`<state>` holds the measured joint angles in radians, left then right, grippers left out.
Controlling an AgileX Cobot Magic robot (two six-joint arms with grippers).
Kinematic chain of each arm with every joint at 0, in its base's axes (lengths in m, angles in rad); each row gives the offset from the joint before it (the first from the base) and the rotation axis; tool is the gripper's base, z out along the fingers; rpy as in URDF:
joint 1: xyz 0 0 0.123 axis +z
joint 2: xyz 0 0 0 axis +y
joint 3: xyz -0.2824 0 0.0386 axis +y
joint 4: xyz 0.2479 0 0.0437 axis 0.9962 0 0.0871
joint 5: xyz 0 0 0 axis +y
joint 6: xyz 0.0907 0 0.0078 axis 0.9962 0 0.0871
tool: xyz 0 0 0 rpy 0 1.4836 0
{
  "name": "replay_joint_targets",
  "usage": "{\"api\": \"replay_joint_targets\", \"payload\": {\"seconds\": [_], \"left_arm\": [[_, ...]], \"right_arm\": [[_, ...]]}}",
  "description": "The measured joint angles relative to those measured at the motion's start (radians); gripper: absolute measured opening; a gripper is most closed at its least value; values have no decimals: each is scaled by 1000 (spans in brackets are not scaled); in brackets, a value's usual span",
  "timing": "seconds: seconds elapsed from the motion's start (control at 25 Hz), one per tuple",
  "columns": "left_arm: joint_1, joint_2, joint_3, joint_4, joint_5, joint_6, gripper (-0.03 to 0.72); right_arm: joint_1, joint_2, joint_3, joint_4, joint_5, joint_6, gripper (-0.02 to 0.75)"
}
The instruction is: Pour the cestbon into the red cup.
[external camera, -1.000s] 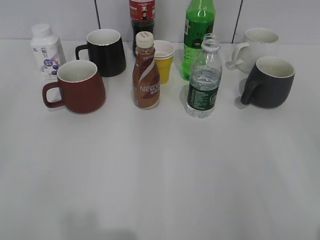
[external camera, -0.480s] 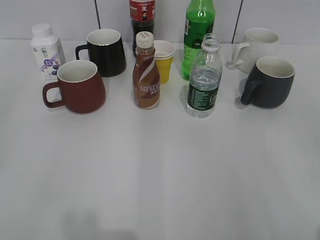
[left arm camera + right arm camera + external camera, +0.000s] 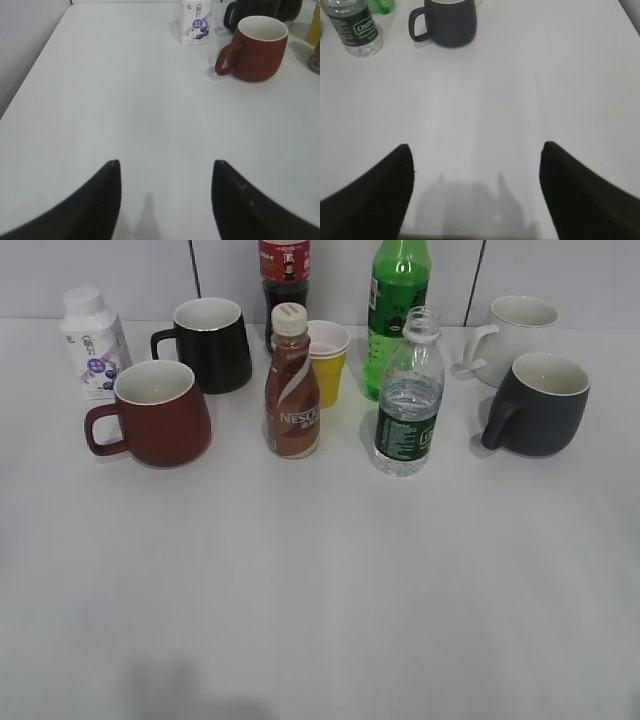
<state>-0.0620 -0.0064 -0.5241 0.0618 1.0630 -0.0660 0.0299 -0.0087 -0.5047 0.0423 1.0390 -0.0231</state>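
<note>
The uncapped cestbon point(image 3: 408, 395) stands upright right of the Nescafe bottle point(image 3: 291, 385), well apart from the red cup point(image 3: 160, 413), seemingly about half full, so light and squashy, best taken at its label by either spread, empty gripper.

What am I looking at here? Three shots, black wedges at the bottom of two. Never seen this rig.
It is a two-armed table robot. One camera faces the table from the front; the other two sit on the wrists. The black wedges are the fingers of the left hand and right hand, both open and holding nothing. On the white table stand the uncapped cestbon water bottle, the red cup, a brown Nescafe bottle, other mugs and bottles. The job is pouring the water into the red cup; nothing is gripped yet.
</note>
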Motion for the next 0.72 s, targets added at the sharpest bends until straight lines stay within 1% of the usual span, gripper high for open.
{"api": "replay_joint_targets", "payload": {"seconds": [0.12,0.24,0.36,0.44,0.52,0.6,0.72], "left_arm": [[-2,0,0,-2,0,0,435],[-17,0,0,-33,0,0,435],[-40,0,0,-62,0,0,435],[-55,0,-3,-62,-5,0,435],[-62,8,-18,-62,-50,0,435],[-62,22,-23,-68,-157,0,435],[-62,56,-25,-76,-305,0,435]], "right_arm": [[0,0,0,14,0,0,588],[0,0,0,45,0,0,588],[0,0,0,111,-3,0,588],[0,0,0,145,-19,0,588],[0,0,-2,170,-72,0,588],[0,4,-2,201,-158,0,588],[0,63,-2,216,-292,0,588]]}}
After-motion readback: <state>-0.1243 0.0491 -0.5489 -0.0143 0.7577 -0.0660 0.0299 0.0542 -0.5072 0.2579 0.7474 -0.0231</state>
